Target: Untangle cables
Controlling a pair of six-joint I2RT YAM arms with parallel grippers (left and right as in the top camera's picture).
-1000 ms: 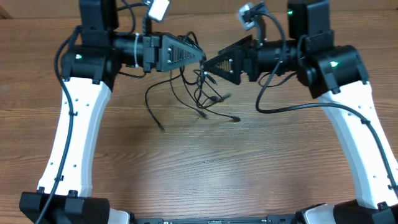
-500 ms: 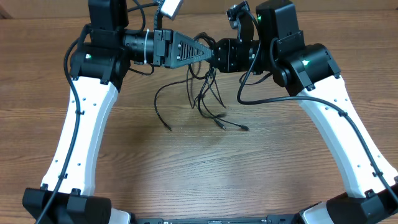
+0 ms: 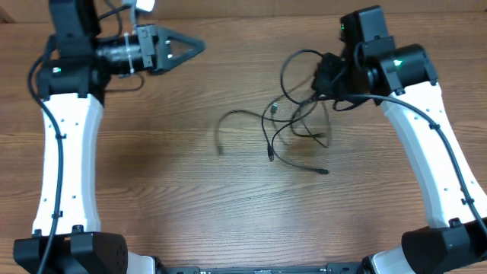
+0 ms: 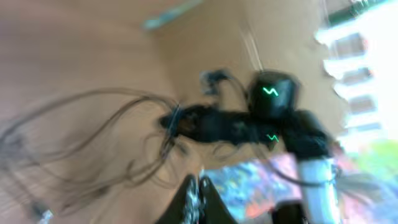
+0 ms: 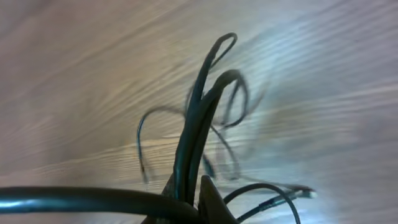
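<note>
The cables (image 3: pixel 293 122) are thin black cords bunched in loops at the right of the wooden table, with loose strands trailing left and toward the front. My right gripper (image 3: pixel 319 80) hangs over the top of the bunch, shut on the cables. In the right wrist view the cables (image 5: pixel 199 112) rise as a doubled loop from between the jaws of the right gripper (image 5: pixel 191 193). My left gripper (image 3: pixel 199 46) is far off at the upper left, pointing right, shut with nothing in it. In the blurred left wrist view the left gripper (image 4: pixel 198 190) shows closed tips, and the cables (image 4: pixel 93 143) spread at the left.
The bare wooden table (image 3: pixel 152 190) stretches between the arms. A held black cable, close to the camera, runs from the lower left to the jaws in the right wrist view. The right arm (image 4: pixel 273 124) shows in the left wrist view. Both arm bases stand at the front edge.
The two grippers met over the bunch, then parted. The left arm swung away left, empty. The right gripper shut on the cables and carried them right.
</note>
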